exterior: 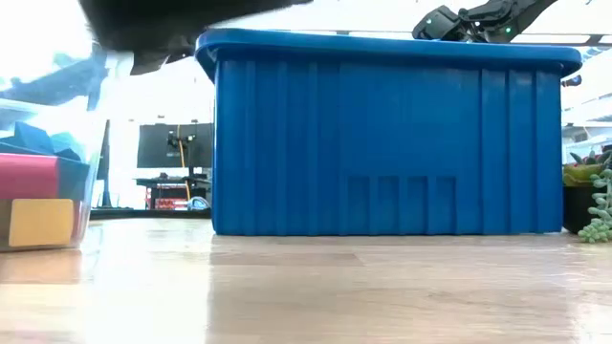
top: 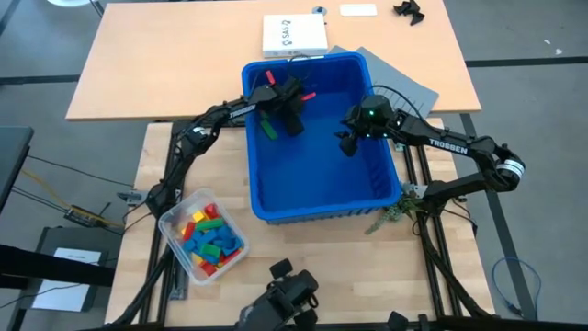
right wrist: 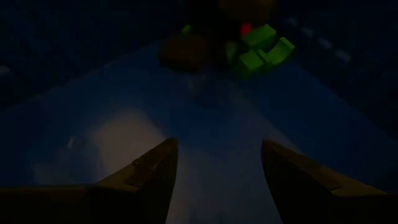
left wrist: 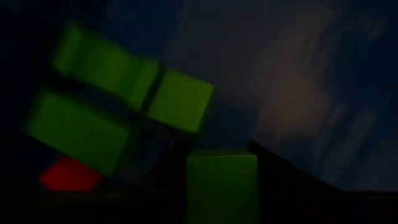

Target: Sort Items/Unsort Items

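High view: left gripper (top: 287, 103) low in the blue bin's (top: 390, 179) far-left corner, fingers closing around green blocks (left wrist: 180, 99); lift is likely next. Right gripper (top: 349, 140) spread, empty, waiting in the bin's right side.

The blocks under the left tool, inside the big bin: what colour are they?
Mostly green blocks, with one red block; the left wrist view shows them best.

Left pincer (top: 278, 118) hides most green blocks (top: 267, 128) beneath it
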`<state>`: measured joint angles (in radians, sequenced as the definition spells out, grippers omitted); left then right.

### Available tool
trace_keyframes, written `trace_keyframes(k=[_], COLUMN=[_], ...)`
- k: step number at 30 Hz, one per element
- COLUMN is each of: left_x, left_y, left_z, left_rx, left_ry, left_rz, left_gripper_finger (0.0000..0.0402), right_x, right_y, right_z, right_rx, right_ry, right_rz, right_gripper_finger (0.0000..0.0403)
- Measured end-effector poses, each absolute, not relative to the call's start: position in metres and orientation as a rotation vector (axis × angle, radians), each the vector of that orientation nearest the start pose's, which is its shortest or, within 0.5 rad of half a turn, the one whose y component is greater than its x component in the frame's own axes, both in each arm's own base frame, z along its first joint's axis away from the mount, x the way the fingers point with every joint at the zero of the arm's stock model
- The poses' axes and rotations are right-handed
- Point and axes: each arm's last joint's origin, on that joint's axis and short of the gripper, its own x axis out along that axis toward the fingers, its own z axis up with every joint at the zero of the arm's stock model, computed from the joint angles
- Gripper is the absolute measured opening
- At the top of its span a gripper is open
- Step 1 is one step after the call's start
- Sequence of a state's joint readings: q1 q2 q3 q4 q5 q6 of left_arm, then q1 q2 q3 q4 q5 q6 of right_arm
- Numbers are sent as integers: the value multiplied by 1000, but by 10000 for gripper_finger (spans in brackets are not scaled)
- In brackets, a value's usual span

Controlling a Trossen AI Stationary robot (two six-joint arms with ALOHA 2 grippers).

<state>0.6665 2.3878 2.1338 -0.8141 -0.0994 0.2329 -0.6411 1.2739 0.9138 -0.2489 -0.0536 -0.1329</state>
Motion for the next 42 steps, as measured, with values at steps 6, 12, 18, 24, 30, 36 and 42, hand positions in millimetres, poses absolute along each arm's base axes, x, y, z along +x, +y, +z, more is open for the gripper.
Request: trace_keyframes(k=[6, 12, 18, 24, 30, 36, 42], left_x=[417, 397, 367, 330, 287, 254, 218], left_y=[293, 245, 193, 130, 66, 13, -27], left_z=[259, 334, 396, 443, 471, 478, 447], left_rx=[-32, 59, 65, 55, 28, -122, -253], left_ry=[1063, 962, 895, 866, 869, 828, 841], left_rz=[540, 598, 594, 607, 655, 638, 659], left_gripper_finger=[138, 138, 138, 138, 138, 138, 138], right_x=[219, 219, 220, 219, 219, 220, 221], right_y=[-162, -162, -161, -160, -160, -161, -160], right_z=[270, 270, 271, 264, 264, 265, 265], right_rx=[85, 84, 89, 85, 82, 77, 76], right_ry=[617, 617, 612, 623, 615, 602, 589], right_rz=[-528, -527, -525, -520, -521, -522, -511], right_gripper_finger=[229, 229, 229, 229, 229, 229, 229])
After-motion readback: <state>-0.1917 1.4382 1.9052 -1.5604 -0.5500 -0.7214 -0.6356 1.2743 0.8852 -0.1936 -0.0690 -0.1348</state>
